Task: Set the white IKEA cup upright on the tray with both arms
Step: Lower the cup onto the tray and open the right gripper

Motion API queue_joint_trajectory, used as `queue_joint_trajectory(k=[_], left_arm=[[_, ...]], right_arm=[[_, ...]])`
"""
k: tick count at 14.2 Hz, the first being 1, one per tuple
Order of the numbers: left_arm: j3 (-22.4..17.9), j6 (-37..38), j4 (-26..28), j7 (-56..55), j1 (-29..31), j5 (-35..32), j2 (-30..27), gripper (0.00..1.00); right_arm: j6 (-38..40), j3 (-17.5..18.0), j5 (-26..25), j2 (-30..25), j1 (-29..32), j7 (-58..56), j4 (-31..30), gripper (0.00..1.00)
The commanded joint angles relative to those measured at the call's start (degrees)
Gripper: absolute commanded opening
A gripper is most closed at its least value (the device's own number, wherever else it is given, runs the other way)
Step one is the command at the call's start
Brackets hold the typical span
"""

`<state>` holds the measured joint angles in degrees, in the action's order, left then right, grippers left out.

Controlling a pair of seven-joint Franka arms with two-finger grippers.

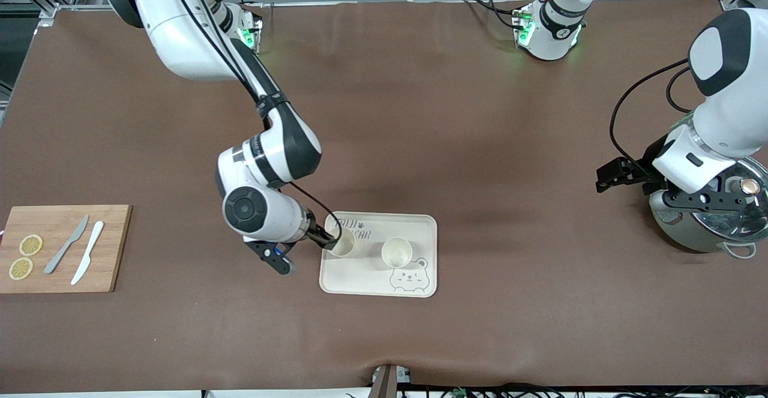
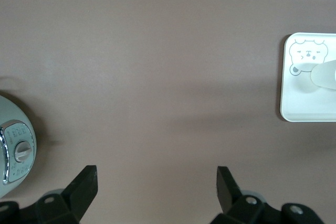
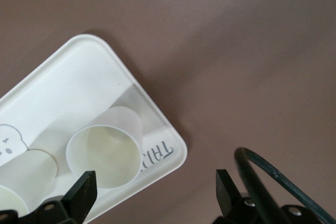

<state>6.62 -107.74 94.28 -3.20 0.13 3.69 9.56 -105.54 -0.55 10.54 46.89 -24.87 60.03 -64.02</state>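
Cream rectangular bear-print tray (image 1: 414, 287) carries two white plastic cups, both upright: one (image 1: 396, 252) mid-tray, one (image 1: 344, 242) beside right gripper (image 3: 152, 190), its fingers spread. We judge release step; next, lift clear. Left gripper (image 2: 157, 182) spread, waits near steel cooker (image 1: 708, 230).

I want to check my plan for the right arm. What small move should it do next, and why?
Probably lift the right gripper straight up, away from the cup. That cup already stands upright on the tray beside a second cup, and the right wrist view shows the fingers spread wide. The left gripper waits open beside the pot.
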Motion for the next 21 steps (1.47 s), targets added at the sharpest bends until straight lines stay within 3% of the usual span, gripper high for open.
queue_joint_trajectory(k=[1, 7, 17, 21], left_arm=[[0.24, 1.04, -0.95, 0.56, 0.22, -1.05, 0.37, 1.00], [0.24, 1.04, -1.12, 0.21, -0.22, -0.88, 0.64, 1.00], [-0.29, 4.63, -3.93, 0.47, 0.39, -1.05, 1.43, 1.00], [-0.38, 5.70, -5.42, 0.74, 3.47, -1.05, 1.95, 1.00]], right_arm=[[3.14, 0.73, 0.98, -1.35, 2.45, -0.44, 1.27, 1.00], [8.32, 0.29, 0.62, -9.87, 6.05, -9.11, -1.10, 1.00], [8.42, 0.20, -3.42, -20.33, 11.15, -27.93, -11.38, 1.00], [8.95, 0.20, -5.35, -24.64, 13.79, -36.19, -15.42, 1.00]])
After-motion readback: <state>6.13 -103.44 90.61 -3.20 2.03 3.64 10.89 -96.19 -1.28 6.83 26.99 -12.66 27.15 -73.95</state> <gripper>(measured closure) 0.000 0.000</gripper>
